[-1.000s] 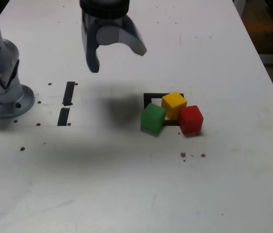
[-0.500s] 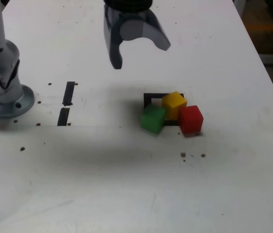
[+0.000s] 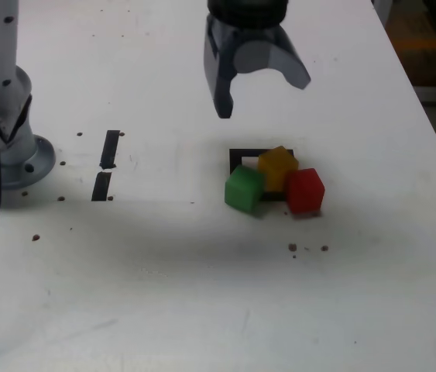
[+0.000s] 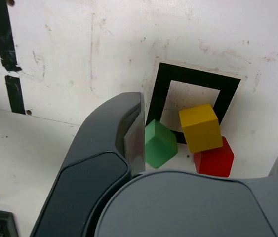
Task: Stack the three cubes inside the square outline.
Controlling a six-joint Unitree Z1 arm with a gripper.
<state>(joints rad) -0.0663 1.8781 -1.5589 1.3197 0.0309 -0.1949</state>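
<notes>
One pair of fingers (image 3: 266,99), spread wide, empty, upper centre of the exterior view; yellow cube (image 3: 277,168) lying below them, toward frame centre-right.

The green cube (image 3: 245,189) is sitting at the exterior view's left, the red cube (image 3: 305,191) at its right, and the yellow cube (image 3: 278,168) is showing between them (its top rising above theirs in the view). They are partly covering the square outline (image 3: 261,153) on the counter (image 3: 163,310). The open hand (image 3: 264,99) is hovering above, holding nothing.
</notes>
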